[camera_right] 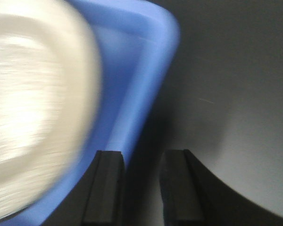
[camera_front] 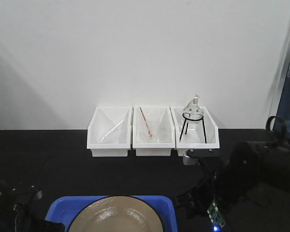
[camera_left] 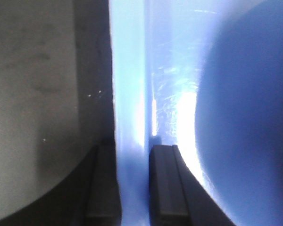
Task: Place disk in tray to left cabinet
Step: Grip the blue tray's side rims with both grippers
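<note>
At bottom centre of the front view, the disk is seen inside the tray. The tray's rim is pinched by the left gripper; the right gripper is held narrowly parted alongside.

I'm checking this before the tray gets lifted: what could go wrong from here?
1. The left gripper has its jaws closed on the rim of the bright blue plastic tray, but the right gripper looks open, the rim beside its jaws rather than between them; lifting now could tilt the tray.
2. The glossy tan round disk lies loose and could slide.
3. The glass flask in the white plastic bin stands ahead, so a forward swing might hit it.
</note>
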You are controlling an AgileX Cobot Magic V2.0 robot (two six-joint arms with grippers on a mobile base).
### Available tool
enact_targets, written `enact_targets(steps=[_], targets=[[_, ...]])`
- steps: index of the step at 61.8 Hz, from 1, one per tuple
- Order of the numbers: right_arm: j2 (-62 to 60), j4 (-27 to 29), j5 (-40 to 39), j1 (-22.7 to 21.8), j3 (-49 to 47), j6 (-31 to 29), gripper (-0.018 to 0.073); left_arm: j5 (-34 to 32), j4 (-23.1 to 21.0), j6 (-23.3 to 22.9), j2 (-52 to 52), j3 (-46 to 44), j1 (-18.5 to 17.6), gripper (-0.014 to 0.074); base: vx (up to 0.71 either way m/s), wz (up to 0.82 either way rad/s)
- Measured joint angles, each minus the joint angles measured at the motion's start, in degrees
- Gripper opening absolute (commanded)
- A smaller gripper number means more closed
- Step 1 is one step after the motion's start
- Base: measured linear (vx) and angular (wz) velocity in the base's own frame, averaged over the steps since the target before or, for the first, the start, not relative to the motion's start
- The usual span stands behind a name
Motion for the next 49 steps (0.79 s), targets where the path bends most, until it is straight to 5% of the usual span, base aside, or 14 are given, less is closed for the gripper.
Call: enact_targets(steps=[10, 33, 49], targets=[[4.45, -4.95, 1.33, -0.31, -2.52, 6.87, 0.0302, 0.0, -0.05, 0.0, 0.0, 0.0, 0.0, -0.0003, 0.0, 0.0], [9.74, 7.65, 0.25, 0.2, -2.72, 1.48, 0.0408, -0.05, -0.05, 0.0, 0.0, 0.0, 0.0, -0.0003, 0.0, 0.0], [12.68, 8.76, -1.97, 3.29, -2.72, 1.22, 0.0406, -0.05, -0.05, 0.0, 0.0, 0.0, 0.0, -0.0003, 0.0, 0.0]])
